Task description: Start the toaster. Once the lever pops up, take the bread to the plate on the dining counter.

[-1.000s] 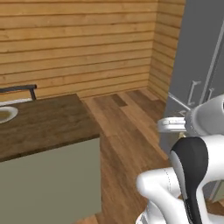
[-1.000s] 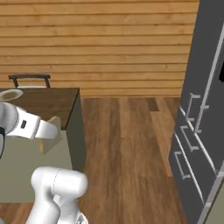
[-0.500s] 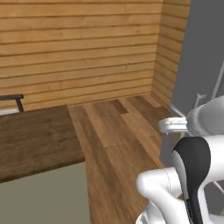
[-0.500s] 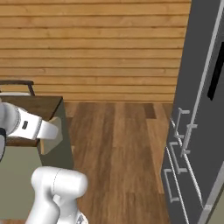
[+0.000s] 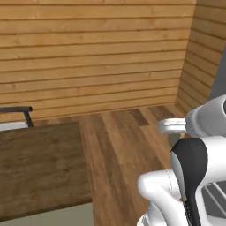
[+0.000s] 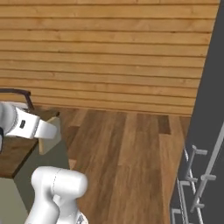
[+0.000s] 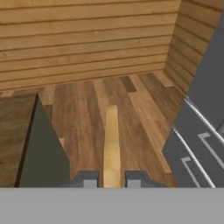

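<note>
In the hand view, the bread (image 7: 111,140) is a pale tan slice seen edge-on, sticking out ahead of my gripper (image 7: 111,182), which is shut on it. In the right base view the bread (image 6: 49,139) hangs at the end of the arm, beside the corner of the dining counter (image 6: 17,151). The dining counter's dark brown top (image 5: 39,167) lies at the lower left of the left base view. Its sage-green side (image 7: 43,153) is at the left of the hand view. The plate and the toaster are out of view.
A tall dark grey unit with silver handles (image 6: 205,153) stands on the right, with drawer fronts (image 7: 197,140) low down. A black chair back (image 5: 17,109) stands behind the counter. Wood floor (image 6: 127,144) runs between counter and unit, up to the plank wall (image 5: 97,57).
Both base views have shifted, so the base has moved: the counter has slid left and the plate has gone out of view. The bread stays in the gripper.
</note>
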{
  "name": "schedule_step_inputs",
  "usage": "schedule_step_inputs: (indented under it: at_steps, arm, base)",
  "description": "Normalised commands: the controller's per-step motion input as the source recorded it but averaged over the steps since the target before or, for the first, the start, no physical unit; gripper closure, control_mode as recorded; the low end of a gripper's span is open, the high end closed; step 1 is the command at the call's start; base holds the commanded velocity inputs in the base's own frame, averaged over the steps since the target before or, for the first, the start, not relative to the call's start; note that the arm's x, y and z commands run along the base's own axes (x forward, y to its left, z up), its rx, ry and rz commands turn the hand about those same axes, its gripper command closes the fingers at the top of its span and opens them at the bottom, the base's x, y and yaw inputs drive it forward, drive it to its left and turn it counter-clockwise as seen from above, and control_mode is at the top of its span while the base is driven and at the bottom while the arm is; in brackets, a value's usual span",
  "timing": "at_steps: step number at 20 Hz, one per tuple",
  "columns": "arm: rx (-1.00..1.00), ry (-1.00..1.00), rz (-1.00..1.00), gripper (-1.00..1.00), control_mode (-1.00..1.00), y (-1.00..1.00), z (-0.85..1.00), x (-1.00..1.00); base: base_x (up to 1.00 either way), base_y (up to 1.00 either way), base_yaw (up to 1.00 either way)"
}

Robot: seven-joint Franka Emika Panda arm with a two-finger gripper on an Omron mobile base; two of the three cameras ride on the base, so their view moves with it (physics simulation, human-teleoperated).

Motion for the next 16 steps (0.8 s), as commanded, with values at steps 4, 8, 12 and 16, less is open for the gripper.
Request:
schedule_step_inputs:
  at_steps: [4, 8, 12, 16]
  arm:
    - [0.00, 0.00, 0.00, 1.00, 1.00, 0.00, 0.00, 0.00]
    - [0.00, 0.00, 0.00, 1.00, 1.00, 0.00, 0.00, 0.00]
    - [0.00, 0.00, 0.00, 1.00, 1.00, 0.00, 0.00, 0.00]
    - [0.00, 0.00, 0.00, 1.00, 1.00, 0.00, 0.00, 0.00]
  base:
    - [1.00, -0.27, 0.05]
    - [1.00, -0.01, 0.01]
    - [1.00, 0.00, 0.00]
    - [1.00, 0.00, 0.01]
